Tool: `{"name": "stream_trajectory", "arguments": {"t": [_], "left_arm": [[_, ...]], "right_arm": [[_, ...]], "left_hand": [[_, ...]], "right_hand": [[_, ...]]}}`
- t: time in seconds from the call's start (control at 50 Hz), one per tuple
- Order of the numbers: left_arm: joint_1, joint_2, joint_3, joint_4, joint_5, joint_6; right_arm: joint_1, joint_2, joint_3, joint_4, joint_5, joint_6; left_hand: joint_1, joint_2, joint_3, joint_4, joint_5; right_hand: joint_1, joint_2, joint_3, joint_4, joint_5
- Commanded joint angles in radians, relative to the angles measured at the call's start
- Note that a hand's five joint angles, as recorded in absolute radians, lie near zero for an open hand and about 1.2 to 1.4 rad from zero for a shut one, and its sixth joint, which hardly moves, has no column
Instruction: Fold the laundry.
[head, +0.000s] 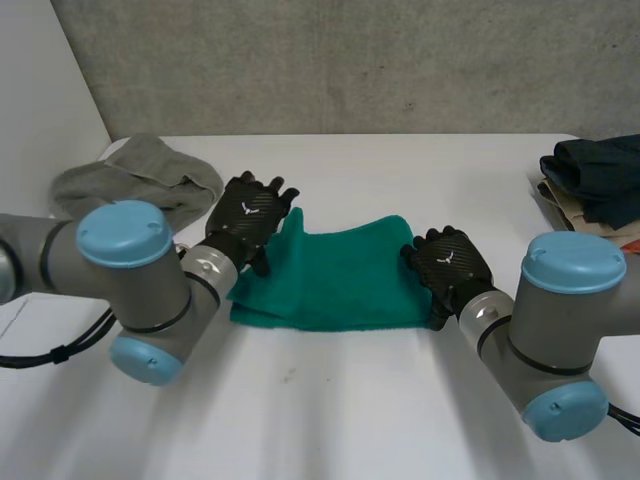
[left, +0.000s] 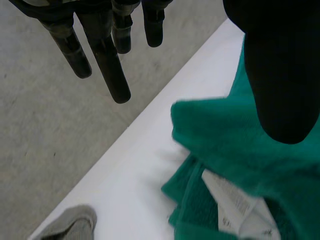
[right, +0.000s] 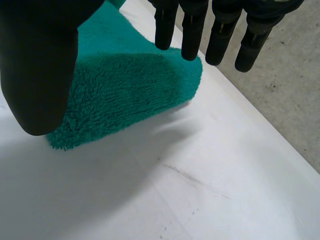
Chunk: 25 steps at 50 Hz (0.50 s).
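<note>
the folded green towel (head: 330, 275) lies on the table (head: 350, 420) between the left hand (head: 250, 215) and right hand (head: 452, 262) — both straight-fingered, gripping nothing — so a careless brush could probably skew its rumpled left end.

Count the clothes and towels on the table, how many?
At least 5: the fluffy green towel in the middle, a crumpled grey cloth far left, a dark blue garment far right with a tan and a red-orange cloth under it, maybe hiding more.
</note>
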Motion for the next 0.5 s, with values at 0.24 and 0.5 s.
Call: {"name": "stream_trajectory", "arguments": {"t": [0.24, 0.5], "left_arm": [[-0.049, 0.043, -0.098, -0.116, -0.306, 0.036], [-0.06, 0.274, -0.247, -0.152, -0.289, 0.005]], "right_arm": [[0.0, 0.008, 0.018, -0.028, -0.003, 0.003], [-0.06, -0.137, 0.115, 0.088, 0.016, -0.017]], "left_hand": [[0.016, -0.006, -0.43, -0.001, -0.019], [-0.007, -0.029, -0.454, -0.024, -0.043]], "right_hand": [[1.043, 1.052, 1.042, 1.04, 1.031], [1.043, 1.052, 1.042, 1.04, 1.031]]}}
